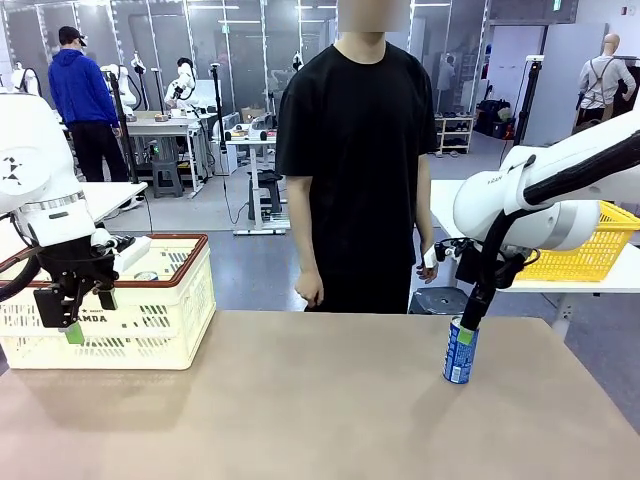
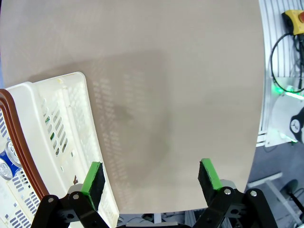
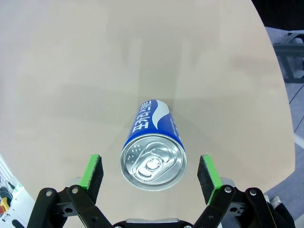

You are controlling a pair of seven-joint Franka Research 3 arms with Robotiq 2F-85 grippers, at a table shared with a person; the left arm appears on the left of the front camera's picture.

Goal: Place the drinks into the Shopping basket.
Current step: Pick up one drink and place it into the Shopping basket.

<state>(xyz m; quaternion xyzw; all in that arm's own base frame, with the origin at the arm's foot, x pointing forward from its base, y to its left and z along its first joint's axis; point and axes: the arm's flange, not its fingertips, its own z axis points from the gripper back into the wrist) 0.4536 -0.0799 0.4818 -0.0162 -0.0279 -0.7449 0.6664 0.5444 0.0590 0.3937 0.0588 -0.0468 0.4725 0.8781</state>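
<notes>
Right gripper (image 3: 149,173) hangs spread wide straight over the upright blue metal can with white lettering (image 3: 153,145) on the table's right side, pads flanking its silver top without touching, vertical axis.

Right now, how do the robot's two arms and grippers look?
Both arms have glossy white rounded shells. The left gripper and right gripper are black two-finger linkages with green pads. Black cables loop beside each wrist.
</notes>
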